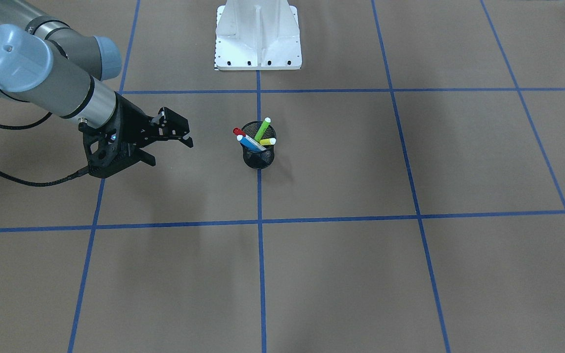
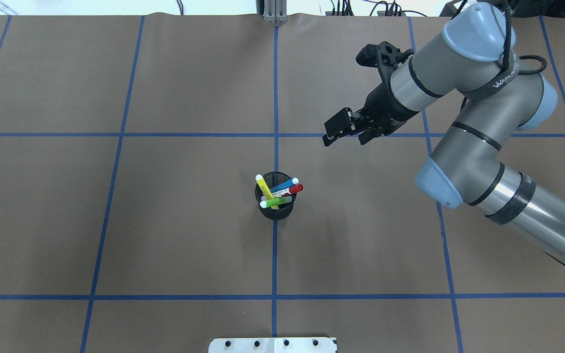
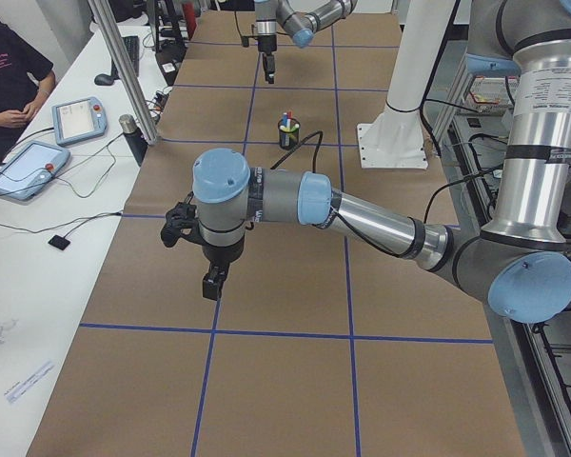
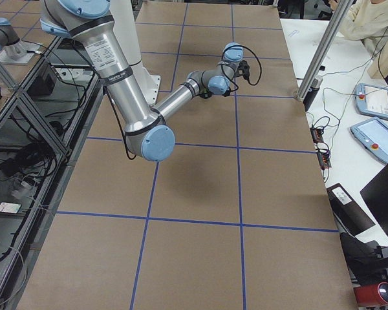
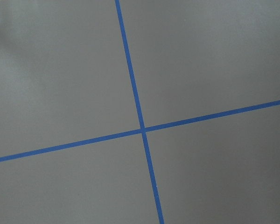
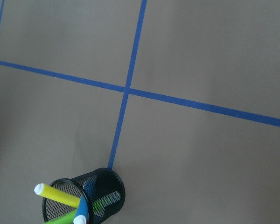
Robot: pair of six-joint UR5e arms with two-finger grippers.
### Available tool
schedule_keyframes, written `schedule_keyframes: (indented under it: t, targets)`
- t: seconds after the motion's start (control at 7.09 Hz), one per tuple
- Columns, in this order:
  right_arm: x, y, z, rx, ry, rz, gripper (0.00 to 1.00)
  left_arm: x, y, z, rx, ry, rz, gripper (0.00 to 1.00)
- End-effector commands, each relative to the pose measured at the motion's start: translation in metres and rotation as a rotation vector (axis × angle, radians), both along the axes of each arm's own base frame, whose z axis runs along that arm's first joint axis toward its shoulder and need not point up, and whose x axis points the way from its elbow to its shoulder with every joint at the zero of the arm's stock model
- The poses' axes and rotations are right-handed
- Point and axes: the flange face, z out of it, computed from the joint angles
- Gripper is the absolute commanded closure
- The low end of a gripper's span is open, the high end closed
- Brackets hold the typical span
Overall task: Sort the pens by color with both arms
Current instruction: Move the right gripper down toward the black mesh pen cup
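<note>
Pens point(image 2: 277, 192) bunched in black mesh cup point(image 2: 276, 212), right gripper point(image 2: 347, 139) at its two o'clock seen from overhead, spread wide, empty; left gripper point(image 3: 212, 283) also empty, no telling how far open.

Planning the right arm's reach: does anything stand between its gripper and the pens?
Nothing visible does: only table surface separates the right gripper from the pens, which stand in the mesh cup.

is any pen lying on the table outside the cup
No, all four pens stand inside the black mesh cup, and none lies on the table.
</note>
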Motion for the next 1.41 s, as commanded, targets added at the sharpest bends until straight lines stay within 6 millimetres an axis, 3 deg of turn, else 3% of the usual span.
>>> schedule_keyframes:
  t: [0.0, 0.28, 0.71, 0.99, 1.27]
  targets:
    - [-0.054, 0.03, -0.032, -0.012, -0.024, 0.062, 0.04, 0.0, 0.0, 0.001, 0.0, 0.0, 0.0, 0.01]
    - [-0.072, 0.028, -0.037, -0.094, -0.016, 0.109, 0.05, 0.0, 0.001, 0.0, 0.0, 0.0, 0.0, 0.01]
    - [-0.081, 0.018, -0.019, -0.151, 0.019, 0.128, 0.05, 0.0, 0.001, 0.001, 0.002, 0.0, 0.0, 0.01]
    - [-0.081, 0.027, -0.003, -0.154, 0.016, 0.119, 0.13, 0.0, 0.0, -0.002, 0.008, -0.001, 0.0, 0.01]
    - [-0.093, 0.041, -0.003, -0.155, 0.004, 0.096, 0.24, 0.0, 0.0, -0.003, 0.01, -0.002, 0.0, 0.01]
